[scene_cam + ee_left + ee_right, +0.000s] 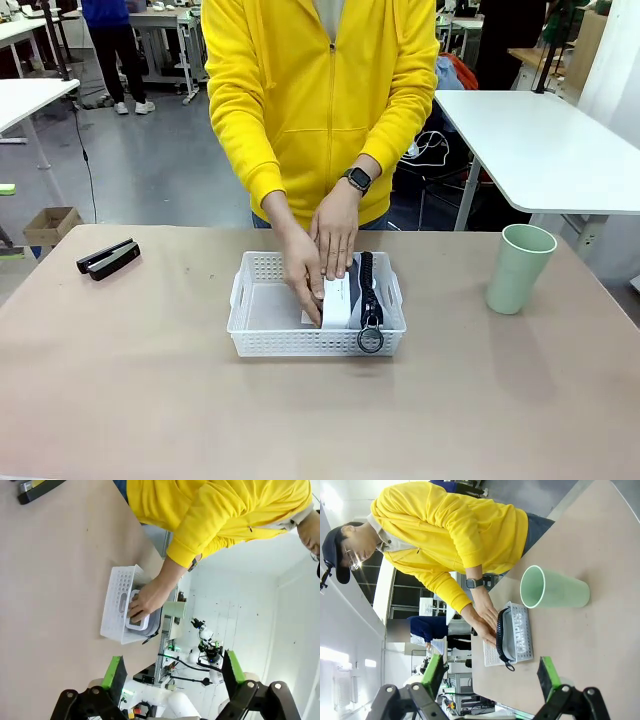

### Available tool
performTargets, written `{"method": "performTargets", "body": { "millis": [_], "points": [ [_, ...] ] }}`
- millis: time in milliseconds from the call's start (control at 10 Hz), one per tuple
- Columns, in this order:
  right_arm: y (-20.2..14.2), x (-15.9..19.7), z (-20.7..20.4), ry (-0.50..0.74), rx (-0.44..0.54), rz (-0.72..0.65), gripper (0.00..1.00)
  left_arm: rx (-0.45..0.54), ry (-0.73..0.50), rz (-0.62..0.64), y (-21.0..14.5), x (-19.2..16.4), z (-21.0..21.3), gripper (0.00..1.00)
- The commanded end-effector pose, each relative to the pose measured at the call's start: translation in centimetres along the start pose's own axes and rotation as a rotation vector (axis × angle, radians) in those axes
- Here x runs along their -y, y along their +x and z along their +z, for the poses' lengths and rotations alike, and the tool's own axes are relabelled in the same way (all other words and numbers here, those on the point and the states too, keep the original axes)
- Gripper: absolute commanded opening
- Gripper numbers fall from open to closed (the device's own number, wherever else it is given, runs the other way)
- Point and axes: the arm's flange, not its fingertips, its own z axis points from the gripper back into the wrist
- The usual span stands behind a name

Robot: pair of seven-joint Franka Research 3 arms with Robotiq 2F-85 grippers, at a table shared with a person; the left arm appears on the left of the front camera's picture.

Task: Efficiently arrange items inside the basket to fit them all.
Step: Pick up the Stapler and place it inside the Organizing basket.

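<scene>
The lattice-walled white plastic basket sits mid-frame, with the grey pouch on edge in its right half under the person's hands. A smooth green cup stands at right and a black bar lies at left. The left gripper and right gripper are spread and empty.

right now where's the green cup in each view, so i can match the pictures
front view: cup stands upright at the right, apart from the basket.
left wrist view: cup near the middle, sideways in the picture, just past the basket.
right wrist view: cup right of centre, sideways in the picture, above the basket.
shared landmark: the white basket.
</scene>
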Motion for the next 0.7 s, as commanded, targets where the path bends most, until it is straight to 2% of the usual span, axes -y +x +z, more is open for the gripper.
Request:
{"method": "performTargets", "body": {
  "millis": [0,600],
  "points": [
    [0.25,-0.10,0.01,0.025,0.009,0.026,1.00,-0.010,0.003,-0.005,-0.40,0.23,0.49,1.00],
    [0.25,-0.10,0.01,0.025,0.009,0.026,1.00,-0.010,0.003,-0.005,-0.40,0.23,0.49,1.00]
  ]
}}
